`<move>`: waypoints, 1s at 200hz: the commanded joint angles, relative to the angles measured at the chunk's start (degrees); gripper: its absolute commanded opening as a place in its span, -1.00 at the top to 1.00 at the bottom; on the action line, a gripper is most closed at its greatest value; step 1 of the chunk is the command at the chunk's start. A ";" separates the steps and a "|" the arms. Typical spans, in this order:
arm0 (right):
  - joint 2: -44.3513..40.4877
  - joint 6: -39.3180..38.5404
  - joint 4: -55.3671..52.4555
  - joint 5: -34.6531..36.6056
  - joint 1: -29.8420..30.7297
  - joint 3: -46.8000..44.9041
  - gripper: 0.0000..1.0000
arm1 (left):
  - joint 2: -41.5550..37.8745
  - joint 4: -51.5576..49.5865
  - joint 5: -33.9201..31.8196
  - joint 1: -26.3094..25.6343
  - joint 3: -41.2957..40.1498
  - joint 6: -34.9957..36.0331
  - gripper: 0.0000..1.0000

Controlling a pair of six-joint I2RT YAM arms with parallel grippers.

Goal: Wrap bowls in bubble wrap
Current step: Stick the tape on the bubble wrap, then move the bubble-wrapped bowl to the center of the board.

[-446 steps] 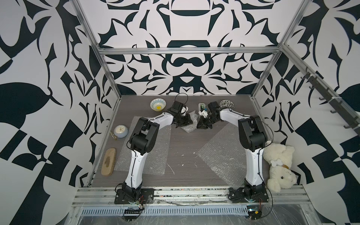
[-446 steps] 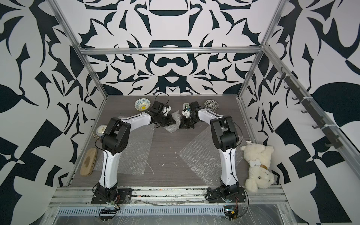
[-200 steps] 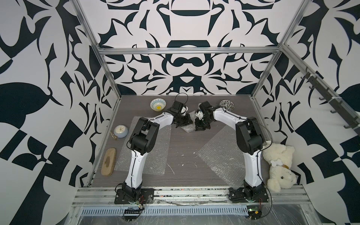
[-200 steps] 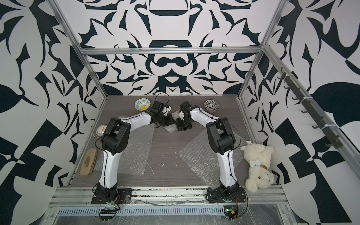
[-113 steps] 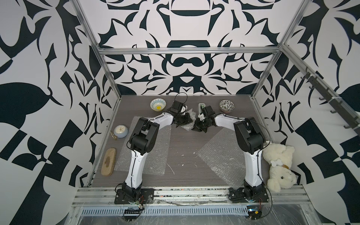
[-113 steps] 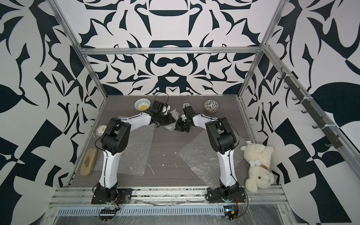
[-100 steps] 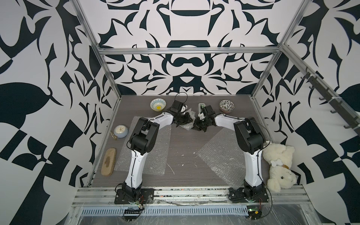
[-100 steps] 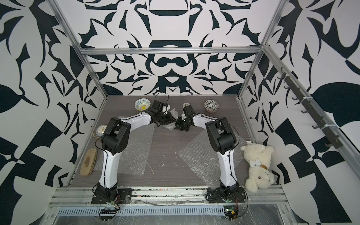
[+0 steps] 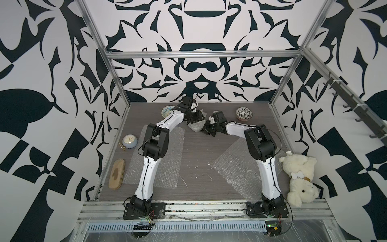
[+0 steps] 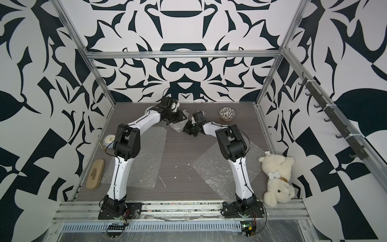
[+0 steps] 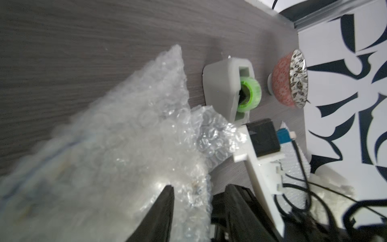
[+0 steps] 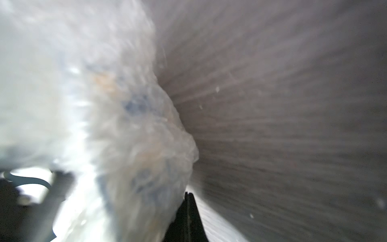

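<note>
- Bundling clear bubble wrap (image 9: 194,126) round the blue-and-yellow patterned ceramic bowl (image 12: 134,104), near the grey tabletop's (image 9: 199,150) far edge.
- Fingers of the left tool (image 11: 195,194) apart astride the wrap; right tool (image 12: 188,196) together beside it.
- Next, I'd say: pin the loose corner.

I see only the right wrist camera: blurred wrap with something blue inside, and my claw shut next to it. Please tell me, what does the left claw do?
Observer: The left claw is on the same bundle, its fingers apart with wrap between them.
Operator: Is tape somewhere near?
Observer: Yes, a tape holder with a green roll stands close beside the bundle.
Operator: Which bowls have no wrap?
Observer: Two at the back of the table: a flowered bowl and a white bowl, partly hidden.
</note>
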 commanded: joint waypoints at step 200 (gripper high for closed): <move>16.31 -11.12 -18.41 3.97 1.61 38.96 0.85 | -45.06 11.32 -11.13 4.72 -53.77 -6.05 0.03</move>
